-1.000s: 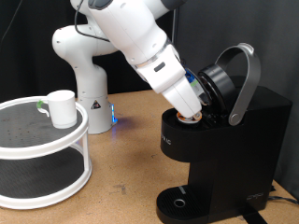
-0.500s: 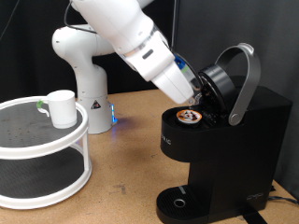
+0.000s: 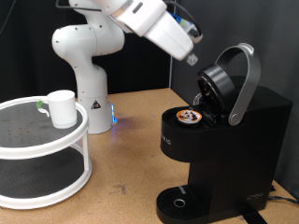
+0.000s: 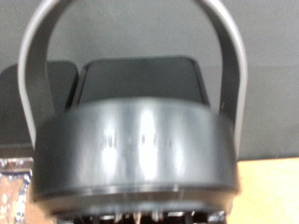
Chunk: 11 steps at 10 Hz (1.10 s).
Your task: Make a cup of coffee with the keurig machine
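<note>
Keurig machine (image 3: 220, 140) lid up, pod (image 3: 190, 117) seated. Pincer (image 3: 193, 58) above it; spread or pressed, cannot tell. Cup (image 3: 62, 108) on rack (image 3: 42, 140).

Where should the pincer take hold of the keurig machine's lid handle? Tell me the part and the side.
Grip the lid handle at the crest of its grey arch, coming from above. The lid is raised, so the arch stands clear of the keurig machine with open space beneath it.

Pincer (image 3: 193, 58) now raised clear of the pod (image 3: 190, 116), upward-left.

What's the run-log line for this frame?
gripper: above boxy black keurig machine, holding nothing | lid: open | brown-topped pod: seated | white cylindrical mug: on white round rack
</note>
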Tool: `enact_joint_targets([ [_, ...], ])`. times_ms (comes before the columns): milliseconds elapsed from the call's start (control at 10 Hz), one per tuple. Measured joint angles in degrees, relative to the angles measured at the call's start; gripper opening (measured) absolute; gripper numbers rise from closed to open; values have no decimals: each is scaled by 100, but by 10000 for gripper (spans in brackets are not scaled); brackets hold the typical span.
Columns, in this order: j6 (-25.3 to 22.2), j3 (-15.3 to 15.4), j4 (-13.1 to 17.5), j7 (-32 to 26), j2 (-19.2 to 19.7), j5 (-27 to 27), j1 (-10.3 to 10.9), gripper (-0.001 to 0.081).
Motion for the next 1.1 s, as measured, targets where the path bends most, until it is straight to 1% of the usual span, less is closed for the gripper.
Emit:
enact_joint_targets([
  [200,-225,-43,189,97,-95,27,-6,800],
  [300,-324,-68,244,198,-96,52,-16,800],
  [400,-317,-68,235,184,-90,46,-15,800],
  [500,-150,-63,197,216,-90,321,-12,800],
  [600,116,-42,164,215,-91,694,-5,800],
  [700,271,-11,164,173,-93,1053,20,800],
  [800,305,27,204,99,-92,1218,56,800],
  [900,307,108,280,40,-87,1210,92,800],
  [1000,301,228,380,36,-72,1012,142,800],
  [1100,286,372,502,109,-44,661,199,800],
])
